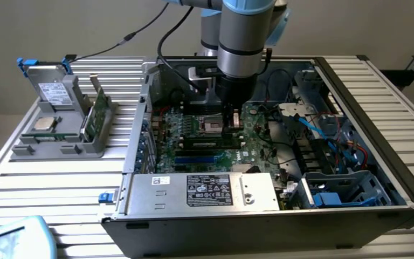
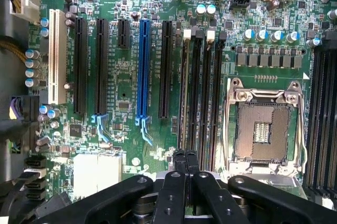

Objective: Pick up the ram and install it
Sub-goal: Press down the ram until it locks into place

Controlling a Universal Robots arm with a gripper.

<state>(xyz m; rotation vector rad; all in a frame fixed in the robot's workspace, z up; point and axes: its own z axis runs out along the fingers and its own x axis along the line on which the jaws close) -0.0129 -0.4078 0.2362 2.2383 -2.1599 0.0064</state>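
The tool (image 1: 230, 125) is down inside the open computer case (image 1: 379, 102), just over the big green motherboard (image 1: 192, 121). Its two fingers (image 2: 176, 182) are pressed together, and I can see nothing pinched between them.

The ram (image 1: 208, 143) looks like it is already standing in one of the long black slots (image 2: 202, 92), next to the empty silver chip socket (image 2: 261, 124). It is just beside the tool's tip, a little toward the front of the case. I cannot tell if the tool is touching it.

So I think the picking up is done and the step now is the putting in, the part where the ram gets seated. I cannot tell if it is pushed all the way down or just resting in the slot.

The next move needs a push that goes straight down on the ram's thin top edge. The push must not lean to one side, or the ram could tip in its slot. Both ends need to go down evenly so the small clips at the slot's ends can shut.

The ram stands up on its long edge. Its long side runs from the exterior view's left to right, in line with the slots beside it.

Another thin green board (image 1: 97, 110) stands in a grey holder (image 1: 56, 145) on the bench (image 1: 63, 183), well apart from the tool.
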